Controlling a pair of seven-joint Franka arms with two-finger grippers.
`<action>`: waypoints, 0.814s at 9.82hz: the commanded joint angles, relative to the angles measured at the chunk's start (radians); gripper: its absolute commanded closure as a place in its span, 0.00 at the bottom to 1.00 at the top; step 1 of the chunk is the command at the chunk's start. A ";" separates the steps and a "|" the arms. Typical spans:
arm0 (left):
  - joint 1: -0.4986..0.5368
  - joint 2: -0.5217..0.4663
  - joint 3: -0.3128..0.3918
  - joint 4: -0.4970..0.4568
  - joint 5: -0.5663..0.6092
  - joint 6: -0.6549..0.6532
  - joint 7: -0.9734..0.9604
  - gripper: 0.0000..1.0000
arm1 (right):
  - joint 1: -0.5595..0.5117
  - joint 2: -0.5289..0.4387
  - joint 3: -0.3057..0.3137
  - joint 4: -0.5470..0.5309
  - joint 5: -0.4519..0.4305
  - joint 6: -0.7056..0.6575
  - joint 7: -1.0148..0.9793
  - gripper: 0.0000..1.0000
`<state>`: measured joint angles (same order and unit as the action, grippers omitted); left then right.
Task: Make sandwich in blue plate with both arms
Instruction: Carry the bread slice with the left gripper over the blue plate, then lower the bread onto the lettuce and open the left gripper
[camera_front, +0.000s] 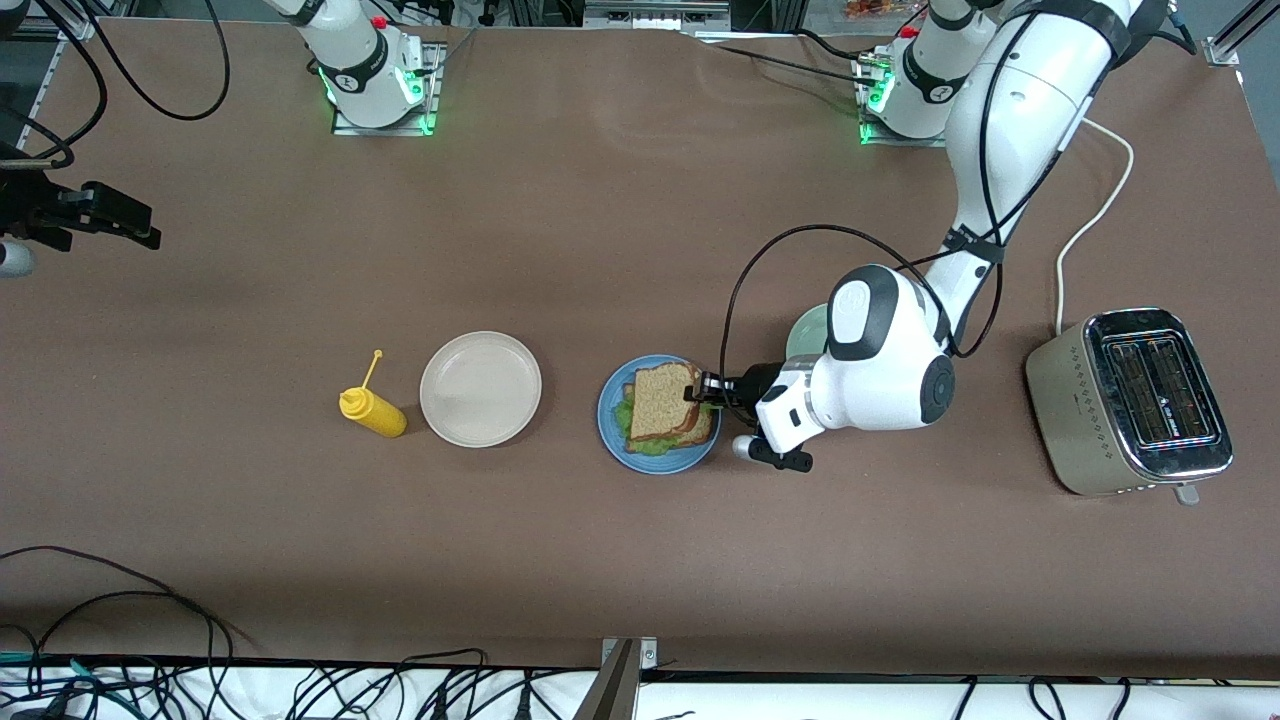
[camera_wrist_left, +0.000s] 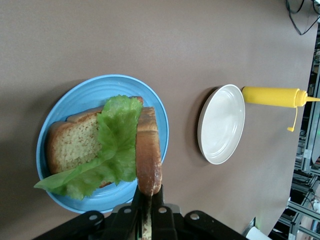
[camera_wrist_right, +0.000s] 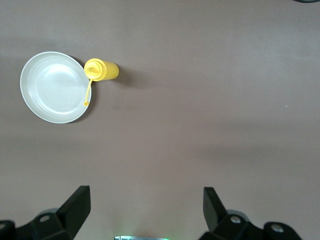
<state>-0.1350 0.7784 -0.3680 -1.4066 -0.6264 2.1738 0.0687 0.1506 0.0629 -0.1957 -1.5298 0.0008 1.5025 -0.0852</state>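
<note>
The blue plate (camera_front: 611, 425) lies mid-table and shows in the left wrist view (camera_wrist_left: 85, 87). On it lie a brown bread slice (camera_wrist_left: 70, 145) and a ruffled green lettuce leaf (camera_wrist_left: 117, 135) (camera_front: 626, 417). My left gripper (camera_front: 697, 392) (camera_wrist_left: 149, 192) is shut on the crust edge of a second bread slice (camera_front: 665, 398) (camera_wrist_left: 148, 150). It holds that slice tilted over the lettuce and plate. My right gripper (camera_front: 140, 228) (camera_wrist_right: 146, 200) is open and empty, waiting high over the table at the right arm's end.
A beige plate (camera_front: 480, 388) (camera_wrist_left: 221, 124) (camera_wrist_right: 52, 87) and a yellow squeeze bottle (camera_front: 375, 410) (camera_wrist_left: 270, 96) (camera_wrist_right: 101, 69) lie beside the blue plate, toward the right arm's end. A pale green plate (camera_front: 805, 330) is partly hidden by the left arm. A toaster (camera_front: 1135, 400) stands at the left arm's end.
</note>
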 joint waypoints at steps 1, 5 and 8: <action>0.009 0.022 -0.002 0.014 -0.052 0.009 0.034 0.88 | 0.010 0.008 -0.005 0.019 -0.021 -0.016 0.004 0.00; 0.011 0.016 0.006 0.014 -0.036 0.009 0.016 0.00 | 0.009 0.008 -0.007 0.022 -0.034 -0.007 0.007 0.00; 0.012 -0.005 0.027 0.014 -0.023 0.005 -0.032 0.00 | 0.009 0.008 -0.007 0.022 -0.039 -0.007 0.005 0.00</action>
<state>-0.1232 0.7936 -0.3556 -1.3972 -0.6372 2.1814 0.0579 0.1513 0.0664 -0.1964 -1.5292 -0.0197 1.5046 -0.0852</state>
